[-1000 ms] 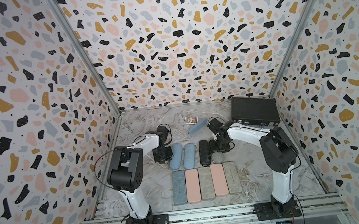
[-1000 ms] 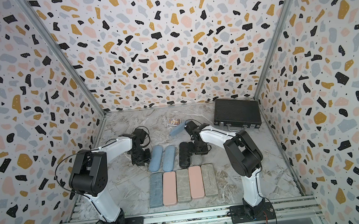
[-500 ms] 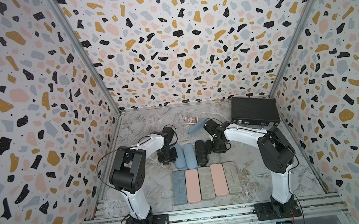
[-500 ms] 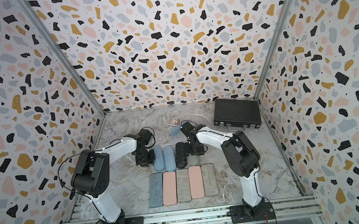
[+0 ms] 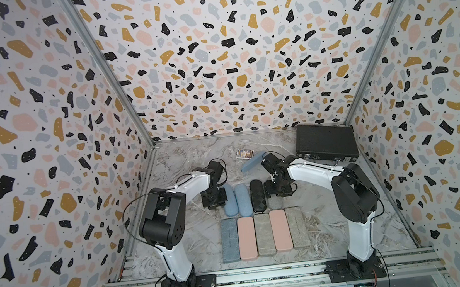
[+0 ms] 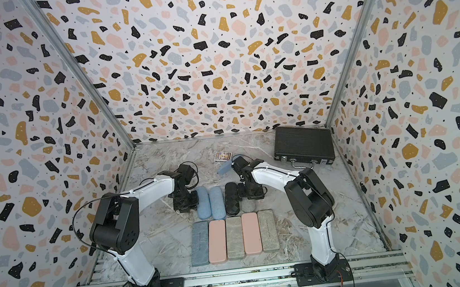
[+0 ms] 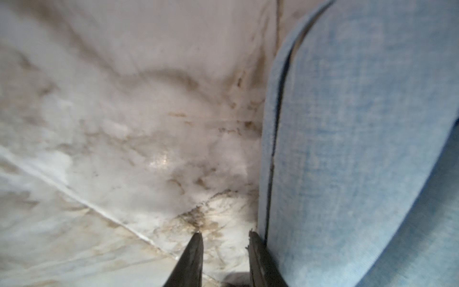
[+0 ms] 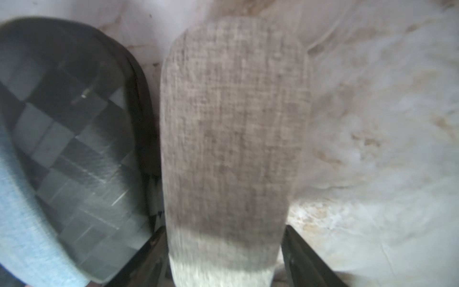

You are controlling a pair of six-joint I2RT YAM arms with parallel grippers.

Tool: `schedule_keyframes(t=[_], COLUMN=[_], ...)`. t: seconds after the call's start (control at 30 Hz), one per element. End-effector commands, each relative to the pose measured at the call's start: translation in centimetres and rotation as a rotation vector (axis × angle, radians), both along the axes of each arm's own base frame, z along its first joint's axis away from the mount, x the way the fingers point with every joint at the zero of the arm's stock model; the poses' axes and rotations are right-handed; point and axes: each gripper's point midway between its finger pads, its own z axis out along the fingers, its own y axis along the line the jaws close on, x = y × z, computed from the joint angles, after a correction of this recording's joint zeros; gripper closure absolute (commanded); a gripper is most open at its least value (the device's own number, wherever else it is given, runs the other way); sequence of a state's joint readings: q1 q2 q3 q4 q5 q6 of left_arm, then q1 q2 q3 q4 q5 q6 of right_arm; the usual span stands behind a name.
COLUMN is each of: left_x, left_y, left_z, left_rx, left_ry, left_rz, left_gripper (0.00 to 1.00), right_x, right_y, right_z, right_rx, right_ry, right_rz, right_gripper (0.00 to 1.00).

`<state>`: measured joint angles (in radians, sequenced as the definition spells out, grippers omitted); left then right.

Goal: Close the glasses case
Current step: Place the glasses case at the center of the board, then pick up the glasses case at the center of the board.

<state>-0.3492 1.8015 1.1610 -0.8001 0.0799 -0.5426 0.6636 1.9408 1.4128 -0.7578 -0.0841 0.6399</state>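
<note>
Located grey fabric glasses case [image 8: 231, 129] at right end of far row on bench [image 5: 198, 240], apparently shut, just beside black quilted case [image 5: 258, 195]. Found right claw [image 8: 223, 231] astride it, jaws wide; cannot tell whether pinching. Found left claw [image 7: 224, 233] slightly parted, empty, against light-blue case [image 7: 347, 149], likely bracing the row.

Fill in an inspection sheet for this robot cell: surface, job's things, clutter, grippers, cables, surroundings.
Surface: marble-patterned tabletop.
Job's things: grey oval case, black checkered case and two light blue cases in a row; five flat cases in front.
Clutter: black briefcase, small card box, at the back.
Grippers: left gripper open, empty, beside the light blue cases; right gripper straddles the grey oval case, contact unclear.
Cables: black cable loops off the left arm.
Surroundings: terrazzo-patterned walls; metal rail in front.
</note>
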Motion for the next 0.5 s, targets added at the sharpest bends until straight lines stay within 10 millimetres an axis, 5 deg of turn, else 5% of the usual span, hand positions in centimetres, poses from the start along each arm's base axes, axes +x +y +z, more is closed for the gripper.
schedule_keyframes(t=[0.0,0.23,0.4,0.47], left_x=[0.3,1.9,6.3,8.3], left_y=[0.2,0.5,-2.2,-3.8], left_z=[1.9,5.7,9.8,10.7], left_rx=[0.017,0.040,-0.036,-0.084], left_ry=[-0.036,-0.125,-0.233,-0.271], left_rz=[-0.027,-0.067,-0.203,-0.274], left_gripper=[0.64,0.30,0.00,0.01], right_x=[-0.1,0.3,1.9,2.6], right_y=[-0.4,-1.1,-2.7,-3.8], right_z=[3.1,5.5,9.5,10.8], right_rx=[0.001,-0.005,0.005,0.021], right_ry=[-0.047,-0.108,-0.205,-0.231], right_rz=[-0.006,-0.021,-0.071,-0.101], right_gripper=[0.26,0.25,0.23,0.23])
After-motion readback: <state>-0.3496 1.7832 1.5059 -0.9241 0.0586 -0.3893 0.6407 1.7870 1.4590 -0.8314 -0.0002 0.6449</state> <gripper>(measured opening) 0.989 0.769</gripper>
